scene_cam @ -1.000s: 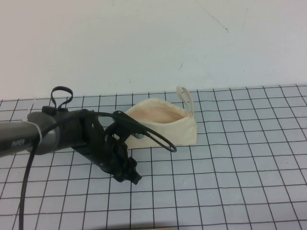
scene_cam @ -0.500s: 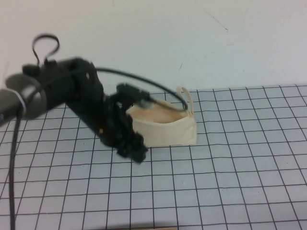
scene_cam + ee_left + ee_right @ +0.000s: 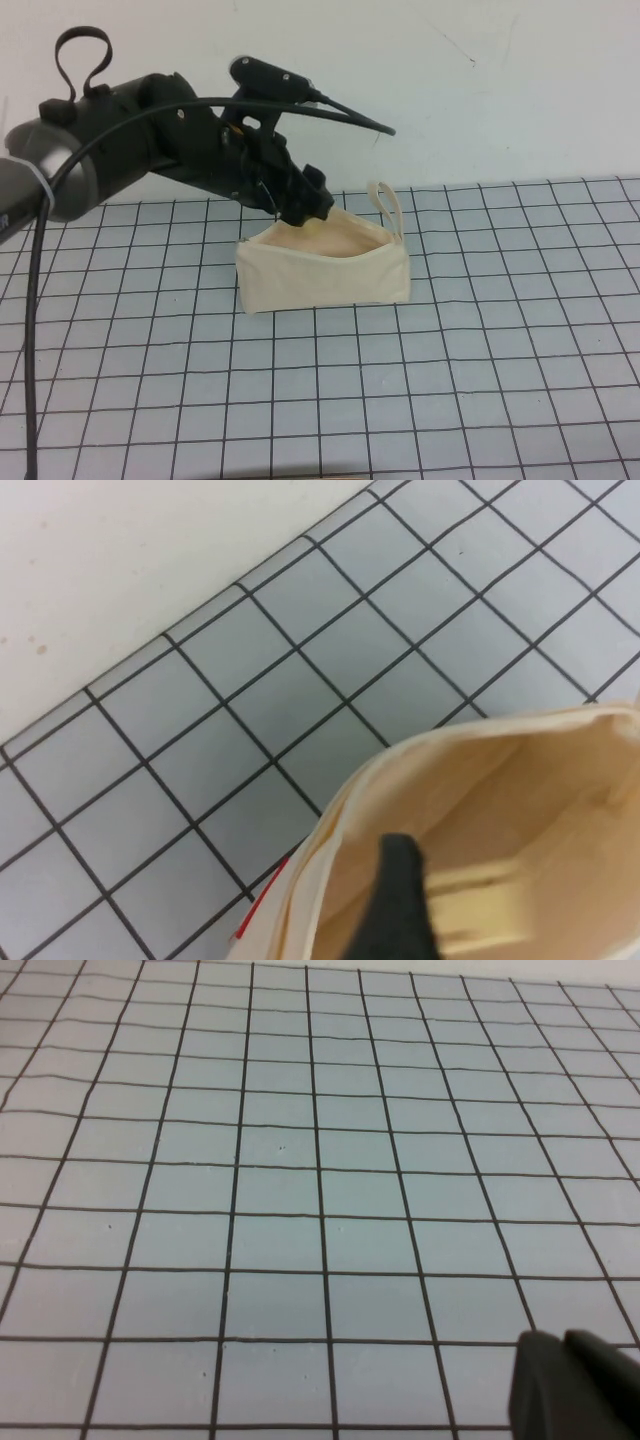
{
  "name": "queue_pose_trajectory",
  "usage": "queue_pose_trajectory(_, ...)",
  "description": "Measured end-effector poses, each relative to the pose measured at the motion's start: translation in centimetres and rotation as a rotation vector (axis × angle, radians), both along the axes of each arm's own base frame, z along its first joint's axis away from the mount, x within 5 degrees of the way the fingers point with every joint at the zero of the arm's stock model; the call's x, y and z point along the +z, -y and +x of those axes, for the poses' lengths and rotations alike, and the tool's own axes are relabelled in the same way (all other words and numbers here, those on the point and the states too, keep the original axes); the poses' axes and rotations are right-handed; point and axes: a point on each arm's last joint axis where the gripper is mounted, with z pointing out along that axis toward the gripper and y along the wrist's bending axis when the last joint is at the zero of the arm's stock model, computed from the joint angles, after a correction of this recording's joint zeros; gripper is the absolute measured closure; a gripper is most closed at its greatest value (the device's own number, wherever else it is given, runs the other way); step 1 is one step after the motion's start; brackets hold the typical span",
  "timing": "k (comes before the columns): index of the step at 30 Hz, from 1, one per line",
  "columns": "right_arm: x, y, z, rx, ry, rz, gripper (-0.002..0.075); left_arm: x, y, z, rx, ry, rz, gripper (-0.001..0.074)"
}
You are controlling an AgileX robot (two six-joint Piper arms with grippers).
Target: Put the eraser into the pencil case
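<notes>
The left claw [image 3: 305, 205] hangs over the left rear corner of the pencil case [image 3: 330, 275], its tip just above the open mouth. The left wrist view shows a dark finger [image 3: 400, 905] inside the opening with a tan-yellow block, the eraser [image 3: 480, 910], held against it and the peach lining directly beneath, so the claw appears to be pinching the eraser, though only one finger shows.

The step in hand looks like the release. To do it well, the tip should sit further towards the middle of the mouth, away from the soft rim just beside it, low enough that the eraser drops straight onto the lining and cannot bounce off the fabric edge. The fingers should part slowly and rise straight up, since a sideways drag could snag the limp wall and tip the pouch. The fabric loop [image 3: 385, 205] stands well to the right of the claw, clear of it.

Hard to make out: in the high view the eraser shows only as a yellow blur, and the second finger is out of sight in both views. A thin red line [image 3: 262, 900] on the pouch's outside is unclear.

The right claw [image 3: 580, 1385] shows only as a dark corner over the bare gridded counter [image 3: 300, 1160]; it is pressed together.
</notes>
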Motion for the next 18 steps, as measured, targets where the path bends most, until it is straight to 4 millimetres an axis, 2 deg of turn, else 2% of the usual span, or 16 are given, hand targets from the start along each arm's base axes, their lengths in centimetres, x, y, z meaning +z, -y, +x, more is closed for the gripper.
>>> queue_pose_trajectory(2, 0.0, 0.0, 0.0, 0.0, 0.0, 0.0, 0.0726, 0.0, 0.0, 0.0, 0.001, 0.001, -0.004, 0.022)
queue_pose_trajectory(4, 0.0, 0.0, 0.0, 0.0, 0.0, 0.0, 0.0726, 0.4, -0.1, -0.1, -0.002, 0.014, 0.008, 0.022)
queue_pose_trajectory(6, 0.0, 0.0, 0.0, 0.0, 0.0, 0.0, 0.0726, 1.3, -0.5, -0.3, -0.001, 0.027, 0.038, 0.0288)
queue_pose_trajectory(8, 0.0, 0.0, 0.0, 0.0, 0.0, 0.0, 0.0726, 3.2, -1.3, -0.8, 0.021, 0.048, 0.06, 0.0429)
queue_pose_trajectory(10, 0.0, 0.0, 0.0, 0.0, 0.0, 0.0, 0.0726, 6.0, -2.3, -1.7, 0.045, 0.084, 0.089, 0.0592)
queue_pose_trajectory(12, 0.0, 0.0, 0.0, 0.0, 0.0, 0.0, 0.0726, 8.8, -3.3, -3.0, 0.063, 0.128, 0.104, 0.0669)
queue_pose_trajectory(15, 0.0, 0.0, 0.0, 0.0, 0.0, 0.0, 0.0726, 13.5, -4.9, -5.9, 0.09, 0.234, 0.096, 0.0715)
queue_pose_trajectory(18, 0.0, 0.0, 0.0, 0.0, 0.0, 0.0, 0.0726, 18.2, -6.6, -10.1, 0.117, 0.347, 0.06, 0.0729)
